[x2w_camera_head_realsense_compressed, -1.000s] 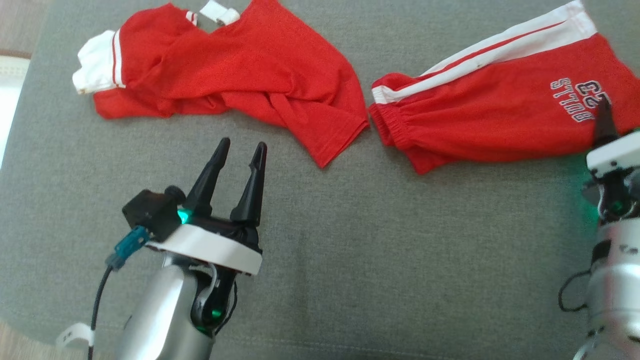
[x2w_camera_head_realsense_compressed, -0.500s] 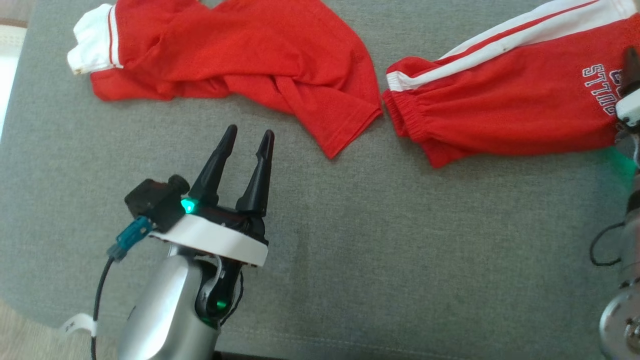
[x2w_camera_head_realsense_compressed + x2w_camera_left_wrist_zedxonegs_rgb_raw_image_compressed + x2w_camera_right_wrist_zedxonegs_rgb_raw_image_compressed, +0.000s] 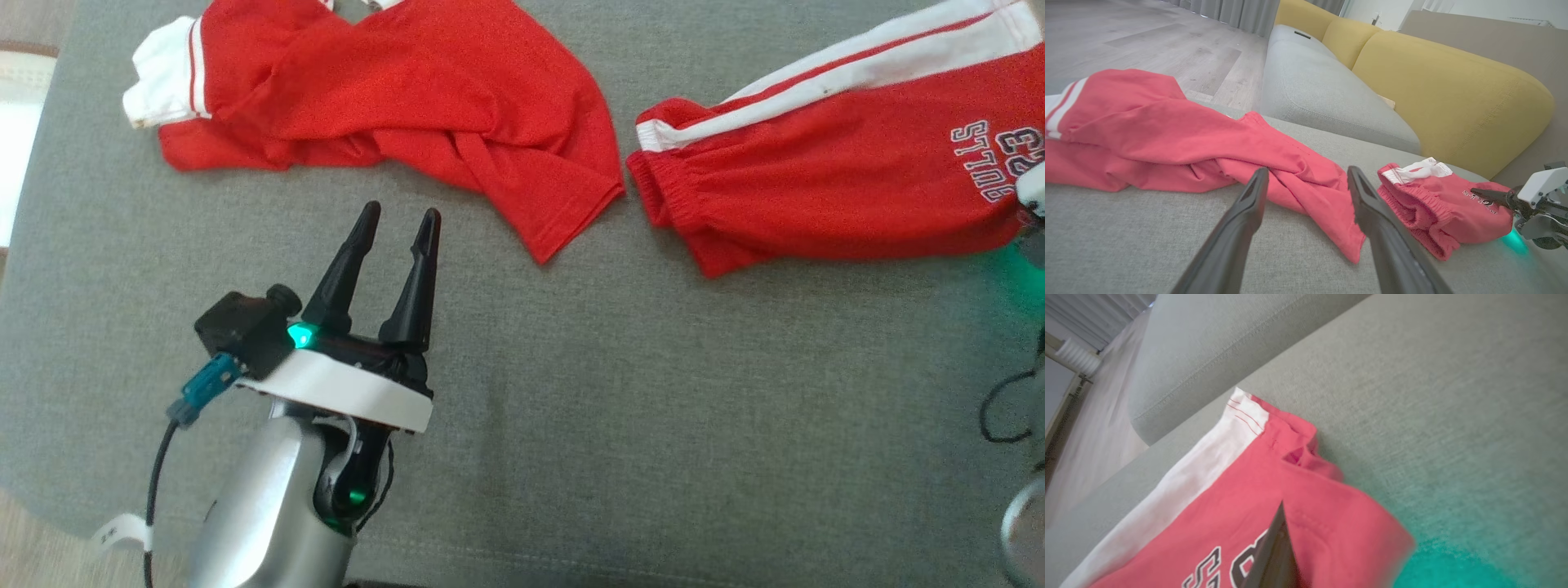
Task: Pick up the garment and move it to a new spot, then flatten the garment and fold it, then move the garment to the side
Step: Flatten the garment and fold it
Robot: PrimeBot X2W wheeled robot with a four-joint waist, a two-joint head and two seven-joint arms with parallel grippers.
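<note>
Red shorts with a white side stripe and a printed logo lie at the right of the grey cushion. My right gripper is shut on the cloth at their printed end. In the right wrist view one dark finger sinks into the shorts, with red cloth folded over its right side. A crumpled red shirt with a white sleeve lies at the left. My left gripper hovers open just short of the shirt's hem and holds nothing. The shirt shows beyond its fingers.
The cushion's front edge runs along the bottom of the head view, with floor at the lower left corner. Beyond the cushion stand a grey sofa seat and a yellow backrest. Wooden floor lies behind the shirt.
My right gripper has gone from open to shut on the printed end of the shorts. The head view has shifted a little. The left gripper has kept its place and stayed open.
</note>
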